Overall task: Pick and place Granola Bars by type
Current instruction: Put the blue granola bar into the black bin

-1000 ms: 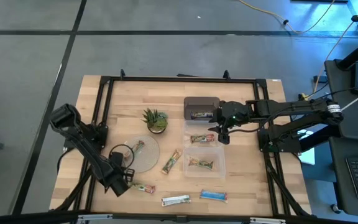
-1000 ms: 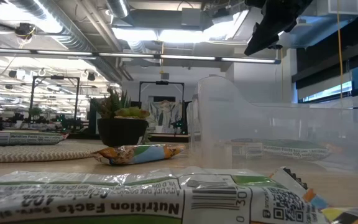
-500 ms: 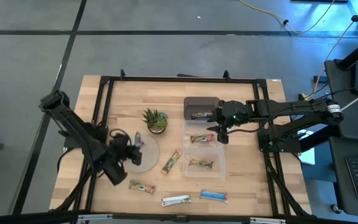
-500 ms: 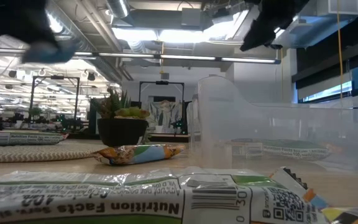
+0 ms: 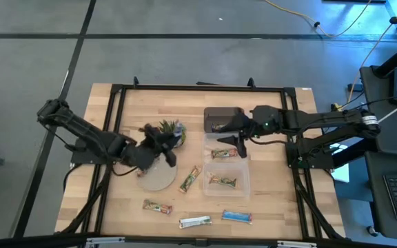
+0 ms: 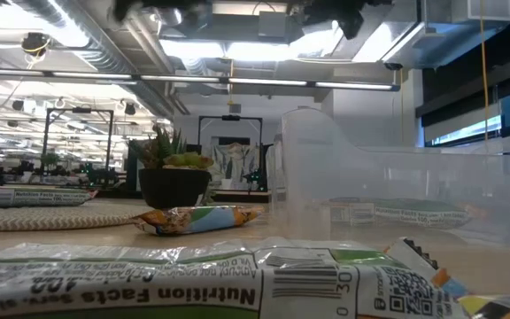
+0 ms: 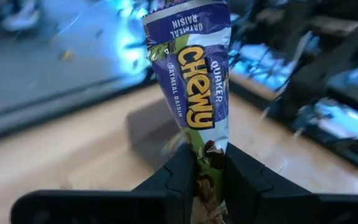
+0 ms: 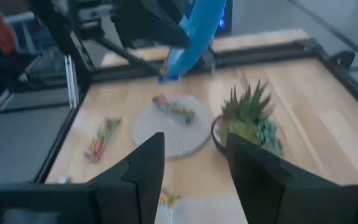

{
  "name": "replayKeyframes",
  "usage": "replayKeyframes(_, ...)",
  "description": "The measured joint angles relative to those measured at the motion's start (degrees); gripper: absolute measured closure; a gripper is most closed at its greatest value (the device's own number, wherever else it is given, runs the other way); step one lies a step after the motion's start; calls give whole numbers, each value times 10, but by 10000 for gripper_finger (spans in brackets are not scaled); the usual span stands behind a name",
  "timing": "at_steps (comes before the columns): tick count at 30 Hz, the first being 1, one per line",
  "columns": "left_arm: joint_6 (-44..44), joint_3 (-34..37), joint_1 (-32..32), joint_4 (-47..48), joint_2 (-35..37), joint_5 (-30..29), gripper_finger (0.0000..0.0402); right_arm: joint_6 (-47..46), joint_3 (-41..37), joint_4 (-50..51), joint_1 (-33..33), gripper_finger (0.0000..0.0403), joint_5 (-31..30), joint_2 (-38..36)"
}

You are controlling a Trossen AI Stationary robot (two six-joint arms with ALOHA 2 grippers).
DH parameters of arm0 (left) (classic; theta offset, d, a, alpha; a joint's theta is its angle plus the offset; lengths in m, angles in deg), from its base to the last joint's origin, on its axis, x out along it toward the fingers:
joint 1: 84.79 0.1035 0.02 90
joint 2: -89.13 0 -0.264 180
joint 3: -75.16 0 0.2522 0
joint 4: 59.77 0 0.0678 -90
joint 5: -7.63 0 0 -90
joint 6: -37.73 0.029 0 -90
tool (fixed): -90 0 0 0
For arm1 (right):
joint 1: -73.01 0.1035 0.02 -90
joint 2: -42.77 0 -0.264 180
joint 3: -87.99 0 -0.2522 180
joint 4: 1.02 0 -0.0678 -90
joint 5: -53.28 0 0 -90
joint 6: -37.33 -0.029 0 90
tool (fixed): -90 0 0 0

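While the left gripper (image 7: 209, 167) hangs above the worktop (image 5: 133, 207) near the potted plant (image 5: 173, 131), its fingers are clamped on the lower end of a purple granola bar (image 7: 193, 81) that stands upright between them. The right gripper (image 5: 234, 135), fingers spread and empty, hovers over the clear bins (image 5: 245, 180), where green-wrapped bars (image 5: 224, 153) lie.

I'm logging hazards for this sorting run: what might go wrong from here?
1. The left gripper pinches the purple bar only by its bottom end, so the bar may swing or slip out in transit.
2. That gripper passes right beside the potted plant and might knock it over.
3. The right gripper, open, hovers at the clear bins, so the arms may crowd each other there.
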Motion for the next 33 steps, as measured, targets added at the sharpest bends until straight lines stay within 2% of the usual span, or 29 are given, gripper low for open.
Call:
replayKeyframes(2, 110, 0, 26, -98, -2, 53, 343, 1, 0, -24, 0, 216, 4, 10)
replayKeyframes(5, 240, 0, 62, -230, -2, 164, 343, -4, 0, -71, 0, 181, 26, 33)
replayKeyframes(7, 293, 0, 82, -287, -2, 227, 343, -2, 0, -104, 1, 154, 35, 49)
replayKeyframes(10, 336, 0, 102, -333, -2, 281, 343, -2, 0, -151, 10, 122, 35, 66)
replayKeyframes(17, 344, -1, 128, -341, -17, 310, 343, 10, 0, -247, 23, 100, 10, 91)
replayKeyframes(22, 344, -1, 131, -360, -44, 337, 343, 5, 0, -276, 22, 100, -3, 104)
replayKeyframes(28, 353, -1, 131, -385, -66, 337, 343, -23, 0, -287, 22, 100, -1, 122)
replayKeyframes(33, 353, -1, 131, -385, -67, 334, 343, -35, 0, -288, 22, 128, -1, 122)
